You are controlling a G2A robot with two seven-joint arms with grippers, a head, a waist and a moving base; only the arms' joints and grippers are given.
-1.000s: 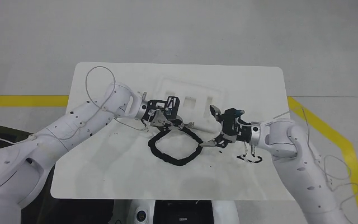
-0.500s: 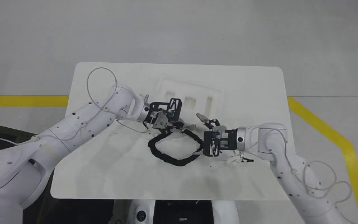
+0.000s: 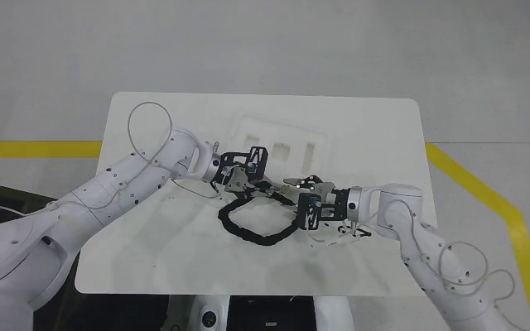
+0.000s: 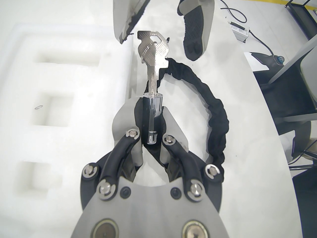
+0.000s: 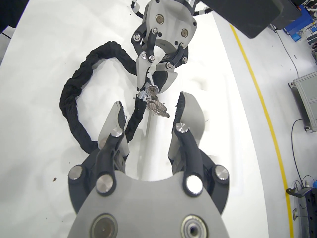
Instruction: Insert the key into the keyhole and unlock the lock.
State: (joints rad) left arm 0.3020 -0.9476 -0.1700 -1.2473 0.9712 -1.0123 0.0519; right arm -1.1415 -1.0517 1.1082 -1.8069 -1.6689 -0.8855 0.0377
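The lock (image 4: pixel 153 104) hides the tip of the key (image 4: pixel 154 49).

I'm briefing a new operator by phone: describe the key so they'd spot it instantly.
On the white table, the left gripper clamps a chrome lock cylinder on a black chain loop. The key is the silver piece pointing out from that cylinder, between the right gripper's open fingers; unlike the round cylinder, it is flat with a dimpled head.

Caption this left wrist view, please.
Left end effector grips the lock, key at its tip; open right end effector flanks the key.
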